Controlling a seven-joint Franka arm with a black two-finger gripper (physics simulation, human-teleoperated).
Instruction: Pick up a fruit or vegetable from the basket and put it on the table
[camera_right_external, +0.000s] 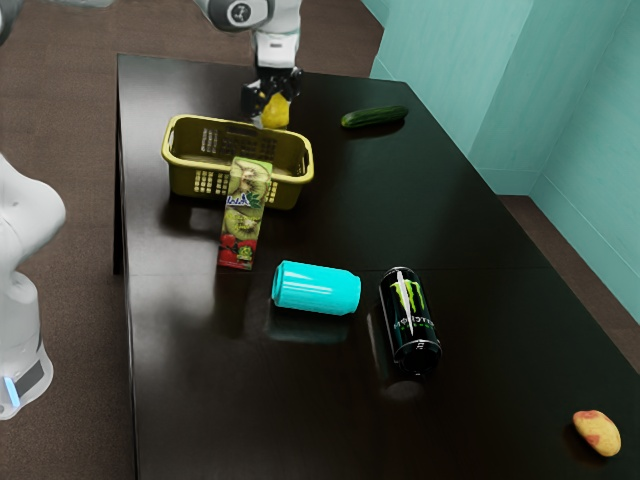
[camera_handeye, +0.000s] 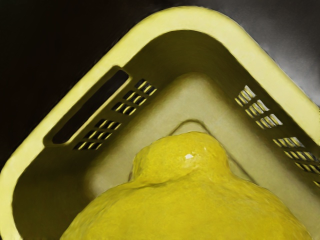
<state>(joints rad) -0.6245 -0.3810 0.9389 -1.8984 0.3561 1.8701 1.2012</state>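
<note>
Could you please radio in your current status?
Gripper shut on lemon. Lemon up in the air, not yet on the table. Basket close below.

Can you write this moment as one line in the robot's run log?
gripper: shut on lemon | lemon: held up over basket | placing on table: not yet done
</note>
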